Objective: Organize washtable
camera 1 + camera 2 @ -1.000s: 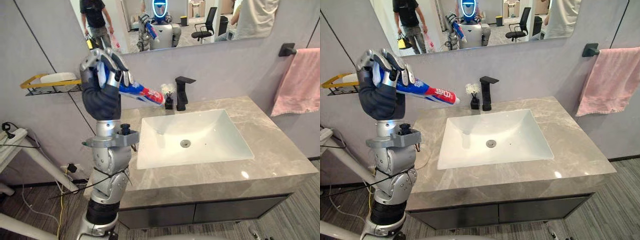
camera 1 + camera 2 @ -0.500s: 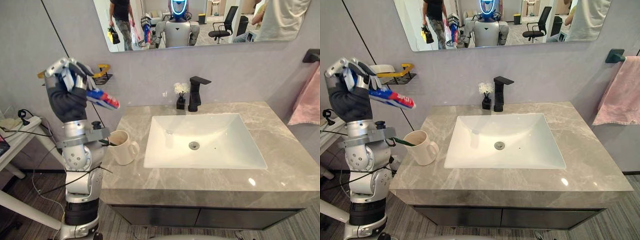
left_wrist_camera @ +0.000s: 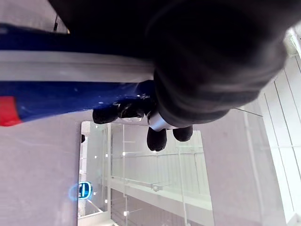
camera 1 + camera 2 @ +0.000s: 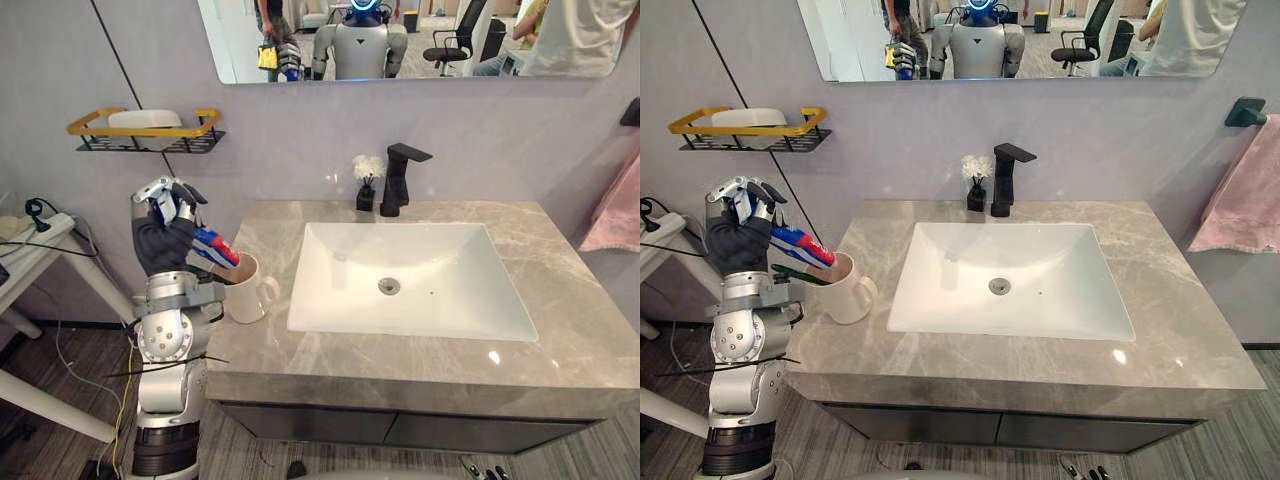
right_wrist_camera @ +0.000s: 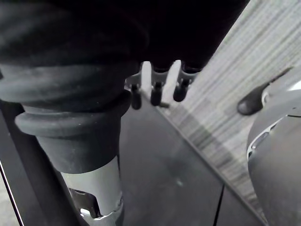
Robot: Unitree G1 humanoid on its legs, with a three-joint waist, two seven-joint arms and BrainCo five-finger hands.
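My left hand (image 4: 160, 225) is raised beside the counter's left end, shut on a blue, red and white toothpaste tube (image 4: 215, 250). The tube slants down to the right, and its red end reaches the mouth of a cream mug (image 4: 250, 295) standing on the grey counter left of the sink. A dark green toothbrush (image 4: 790, 271) sticks out of the mug toward my arm. The left wrist view has the tube (image 3: 56, 89) pressed under my curled fingers (image 3: 157, 139). My right hand (image 5: 157, 92) hangs low by the dark cabinet front, its fingers relaxed and holding nothing.
The white sink (image 4: 300, 300) fills the counter's middle, with a black faucet (image 4: 400, 175) and a small vase of white flowers (image 4: 367, 180) behind it. A yellow-rimmed wire shelf (image 4: 140, 130) hangs on the wall above my left hand. A pink towel (image 4: 1235, 195) hangs at right.
The camera has shifted. My left hand has come down with the tube, from high above the counter to beside the mug, and the tube's end now meets the mug's mouth.
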